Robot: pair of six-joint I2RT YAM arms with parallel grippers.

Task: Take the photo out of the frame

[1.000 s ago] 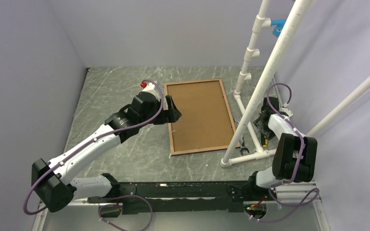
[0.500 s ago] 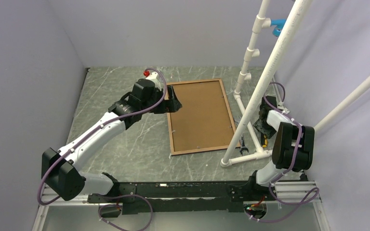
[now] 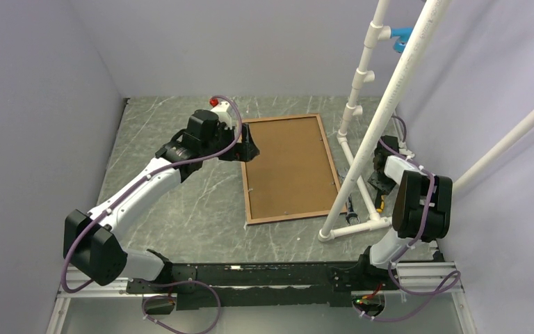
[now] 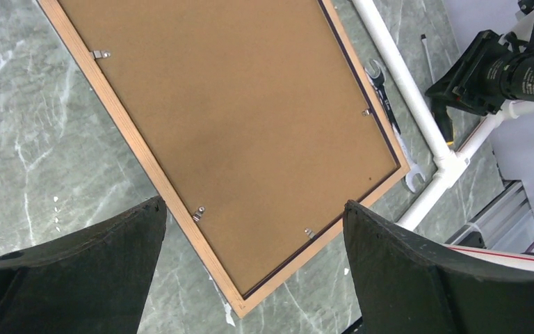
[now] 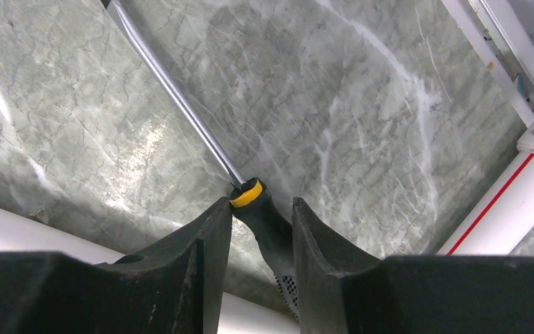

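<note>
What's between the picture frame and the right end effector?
A silver wrench and a white pipe lie between the frame and the right end effector, clearest in the left wrist view.

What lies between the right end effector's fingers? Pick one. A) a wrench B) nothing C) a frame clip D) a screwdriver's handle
D: in the right wrist view the screwdriver, black-handled with a yellow collar and a steel shaft, has its handle between the fingers of the right end effector.

Green marble table (image 3: pixel 181 202): frame (image 3: pixel 292 216) brown back up; white pipe stand (image 3: pixel 359 227), wrench (image 4: pixel 397 130), screwdriver (image 5: pixel 181 101) at right.
</note>
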